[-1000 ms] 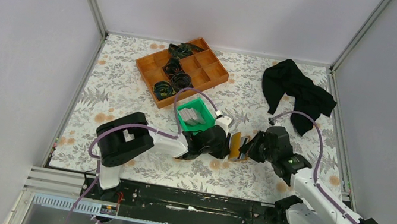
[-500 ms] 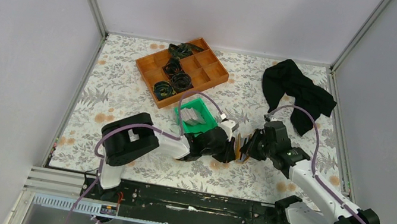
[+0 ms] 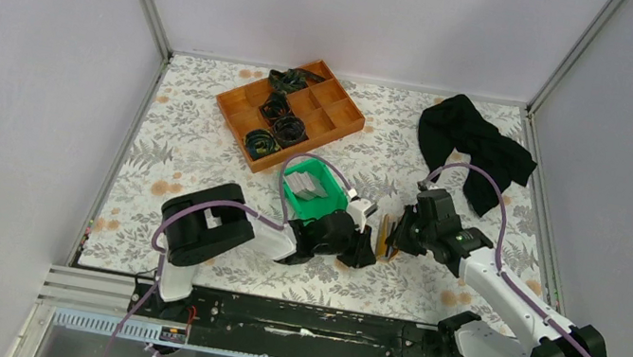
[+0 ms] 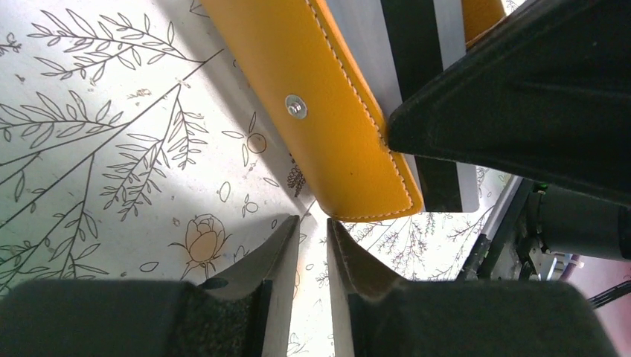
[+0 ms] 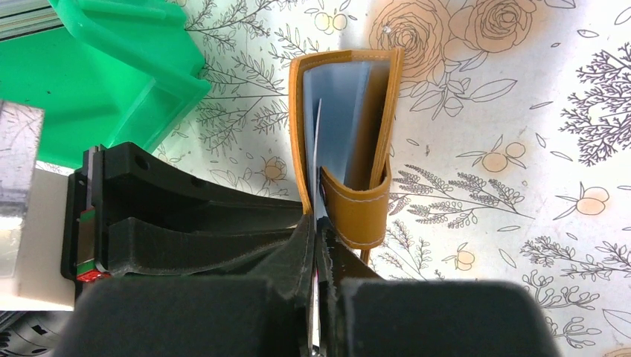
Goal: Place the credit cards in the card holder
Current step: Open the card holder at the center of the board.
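Now pinching a credit card (image 4: 446, 193) in the closed right fingers (image 5: 298, 253), edge between the covers of the card holder (image 5: 346, 141), upright on the table (image 3: 202, 151) just left of them, long axis near-to-far; with left fingers (image 4: 271, 260) slightly parted, empty, beside it.

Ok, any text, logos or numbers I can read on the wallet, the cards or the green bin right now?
None can be read.
The orange leather-like folding card holder shows only stitching and a metal snap.
The whitish card with a black stripe is blank where visible.
The grey cards in the green plastic bin are too small to tell.
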